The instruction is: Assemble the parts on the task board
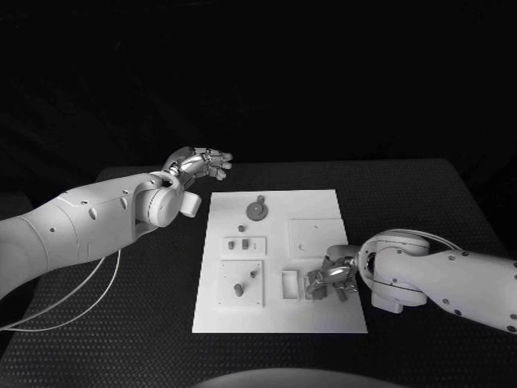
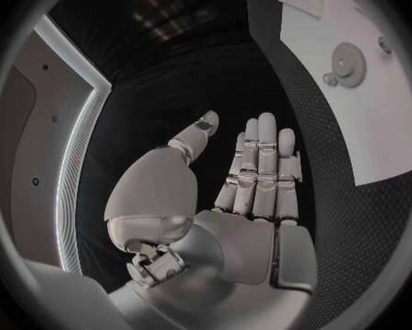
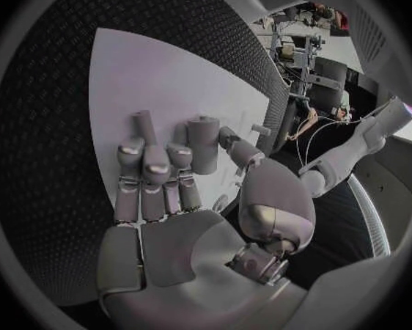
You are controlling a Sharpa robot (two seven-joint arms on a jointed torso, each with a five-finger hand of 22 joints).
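Task board [image 1: 317, 210] lies mid-table. Left hand [image 1: 200, 164] hovers off its far left corner, fingers straight and empty. Right hand [image 1: 332, 280] rests on its near right part; grasp unclear.

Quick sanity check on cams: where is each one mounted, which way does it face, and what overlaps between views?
Head view: on the robot's head, looking down at the black table and task board; both white arms show, left hand raised beyond the board's far left corner, right hand over its near right part.
Left wrist view: behind the left hand, fingers straight and apart, facing past the board's edge with the gear.
Right wrist view: behind the right hand, facing the board.
Shared: all three show the board; head and left wrist both show the gear.
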